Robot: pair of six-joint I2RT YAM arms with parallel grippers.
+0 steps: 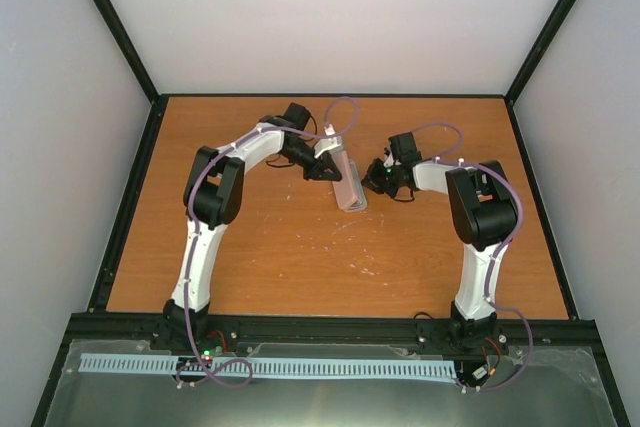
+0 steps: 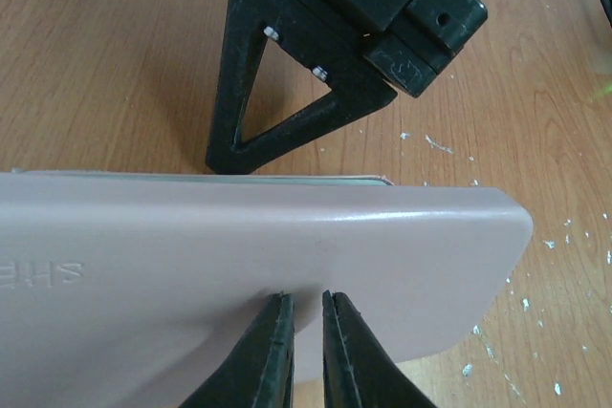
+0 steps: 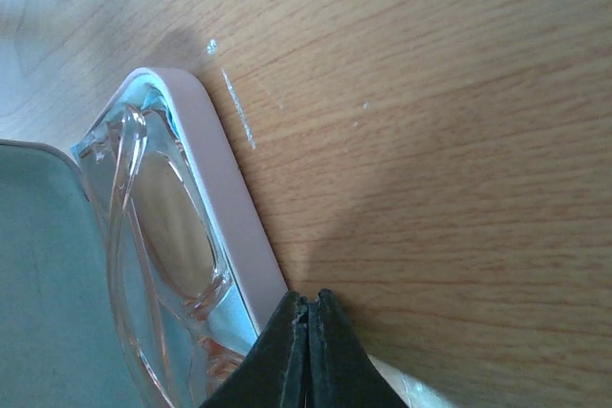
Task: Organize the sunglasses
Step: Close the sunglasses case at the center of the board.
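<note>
Pink and rounded, the case stands open on the wooden surface between the two arms, its lid raised. The sunglasses lie inside the lower half. Their thin, clear frame and lenses are folded flat over a light blue layer, close against the case's near rim. The left jaws are closed to a thin slit and rest against the outer face of the raised lid. The right jaws are pressed fully together with nothing between them. Their tips point down just beside the outer rim of the case, close to the sunglasses.
</note>
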